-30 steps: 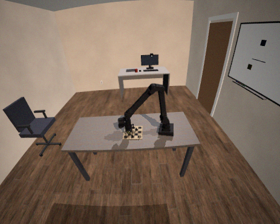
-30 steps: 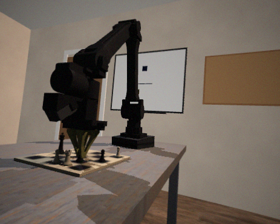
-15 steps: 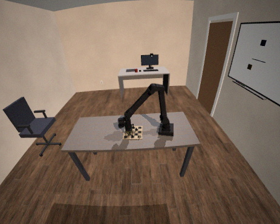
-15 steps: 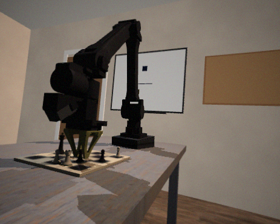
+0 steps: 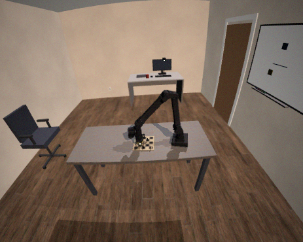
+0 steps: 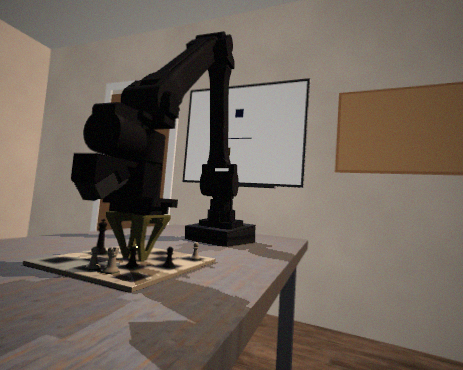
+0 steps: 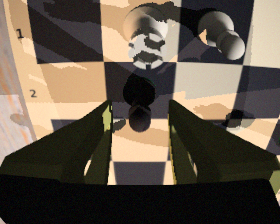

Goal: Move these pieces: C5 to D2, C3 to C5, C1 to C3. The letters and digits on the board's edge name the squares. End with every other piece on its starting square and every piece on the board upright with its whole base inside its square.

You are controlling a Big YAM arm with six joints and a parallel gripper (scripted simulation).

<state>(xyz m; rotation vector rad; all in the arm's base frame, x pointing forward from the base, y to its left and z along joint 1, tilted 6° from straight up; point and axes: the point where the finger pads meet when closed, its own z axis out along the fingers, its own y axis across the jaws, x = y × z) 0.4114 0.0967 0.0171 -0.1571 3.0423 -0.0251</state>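
The chessboard [image 5: 144, 143] lies on the grey table by the arm's base. In the wrist view a dark pawn [image 7: 139, 106] stands upright on the dark square D2. My gripper [image 7: 140, 109] is low over it, open, one olive finger on each side with a gap to the pawn. It also shows in the exterior view [image 6: 133, 248], fingers spread around the dark pawn [image 6: 132, 260]. A white rook [image 7: 145, 32] stands on D1 and a white pawn [image 7: 224, 35] on C1. Column C further up the board is mostly hidden by the right finger.
Other pieces stand on the board: a tall dark piece [image 6: 101, 235], two white pieces [image 6: 105, 260] at the near edge, a dark pawn [image 6: 169, 256] and a white pawn [image 6: 196, 250]. The arm's base [image 6: 220, 232] stands behind the board.
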